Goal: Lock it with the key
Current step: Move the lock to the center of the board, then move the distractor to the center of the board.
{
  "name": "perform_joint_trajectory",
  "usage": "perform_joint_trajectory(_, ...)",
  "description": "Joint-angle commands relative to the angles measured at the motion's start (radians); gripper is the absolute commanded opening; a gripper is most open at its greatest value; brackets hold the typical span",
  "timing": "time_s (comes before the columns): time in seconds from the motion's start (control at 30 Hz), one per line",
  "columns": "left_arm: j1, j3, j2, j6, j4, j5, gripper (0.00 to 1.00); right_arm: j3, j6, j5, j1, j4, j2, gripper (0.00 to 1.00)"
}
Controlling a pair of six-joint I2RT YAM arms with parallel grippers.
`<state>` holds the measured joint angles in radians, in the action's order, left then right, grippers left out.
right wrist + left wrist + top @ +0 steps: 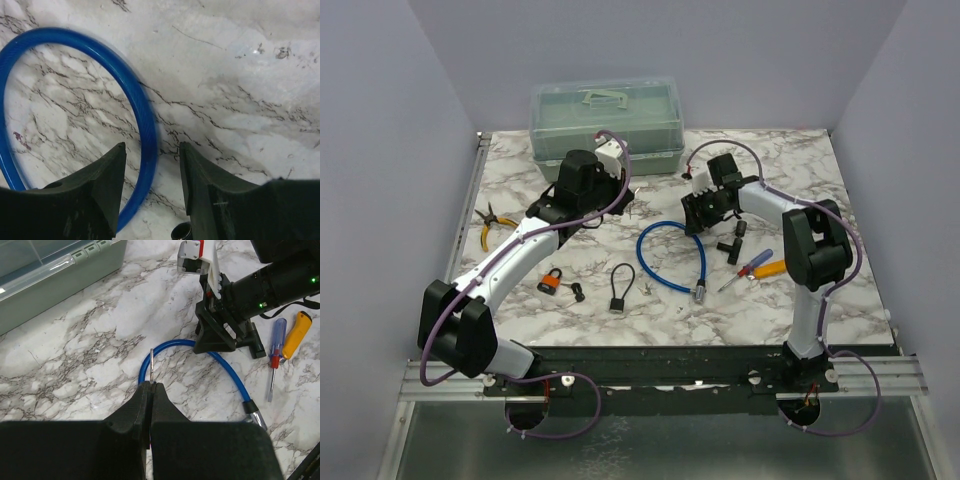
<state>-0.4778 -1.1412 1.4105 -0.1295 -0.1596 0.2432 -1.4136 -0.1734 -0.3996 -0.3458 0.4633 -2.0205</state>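
Key (151, 362): one, clamped in left tool (151, 384) | right tool (151, 148): half-open astride one blue cable (138, 102) | padlocks (551, 281) (621, 303): two

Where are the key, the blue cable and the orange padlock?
key (151, 365), left wrist view, on the middle of its metal blade.
blue cable (148, 135), right wrist view, on the right side of its loop.
orange padlock (551, 285), top view, on its orange body.

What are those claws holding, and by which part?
The left gripper pinches a key by its hidden end, blade out. The right gripper straddles the blue cable, open.
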Motion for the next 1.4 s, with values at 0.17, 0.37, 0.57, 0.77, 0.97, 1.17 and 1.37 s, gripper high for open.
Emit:
perform_joint_trajectory(0.17,0.004,-0.01,0.011,-0.01,0.006,0.032,0.0,0.065,-0.053,0.081,-0.015,0.007,0.03,0.35)
perform_joint_trajectory(0.37,0.004,0.003,0.008,-0.008,0.008,0.038,0.0,0.201,-0.034,0.162,-0.016,-0.054,0.137,0.23)
perform_joint_trajectory(0.57,-0.001,0.035,0.01,0.006,0.009,0.057,0.0,0.283,0.02,0.167,-0.016,-0.068,0.199,0.16)
perform_joint_trajectory(0.77,-0.044,0.081,0.009,0.027,0.017,0.059,0.0,0.308,0.078,0.193,-0.017,-0.046,0.223,0.15)
perform_joint_trajectory(0.97,-0.092,0.105,0.02,0.061,0.031,0.106,0.0,0.302,0.142,0.208,-0.016,-0.032,0.255,0.38)
perform_joint_trajectory(1.17,-0.172,0.132,0.021,0.151,0.034,0.202,0.0,0.203,0.186,0.184,-0.01,-0.009,0.293,0.55)
perform_joint_trajectory(1.37,-0.247,0.136,0.045,0.224,0.043,0.269,0.0,0.12,0.223,0.117,0.047,0.007,0.344,0.62)
